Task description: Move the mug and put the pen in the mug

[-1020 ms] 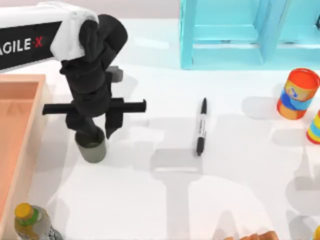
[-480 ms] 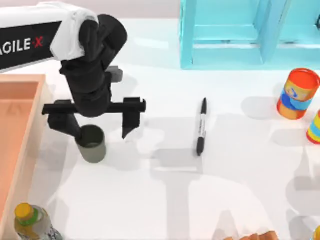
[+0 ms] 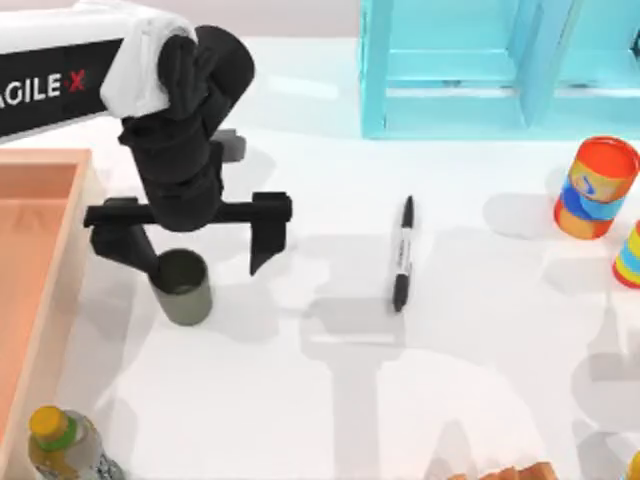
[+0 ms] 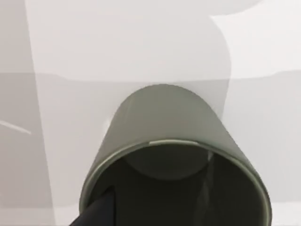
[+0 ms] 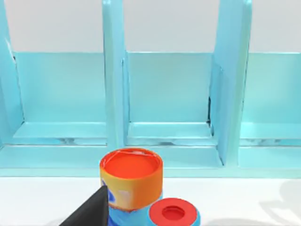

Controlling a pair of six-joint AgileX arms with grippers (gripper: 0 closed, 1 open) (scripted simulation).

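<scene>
Now spread wide over the mug (image 3: 184,287) at centre-left of the top view: left gripper (image 3: 190,250), fingers released, one fingertip (image 3: 135,252) at the rim's upper left, the other (image 3: 265,245) well clear to the mug's right. Standing upright on the white table (image 3: 330,400), dark inside. Lying flat near mid-frame, well right of the mug: pen (image 3: 402,252), cap end toward the lower edge. Cannot tell for the right gripper's fingers; facing a turquoise shelf (image 5: 160,99) and printed cans (image 5: 131,181).

You have a matt olive-grey mug (image 3: 184,288) on a smooth white table (image 3: 330,400). The pen (image 3: 401,253) looks like black plastic with a pale labelled barrel. The can (image 3: 595,187) is glossy and printed, the tray (image 3: 35,270) like bare wood.
</scene>
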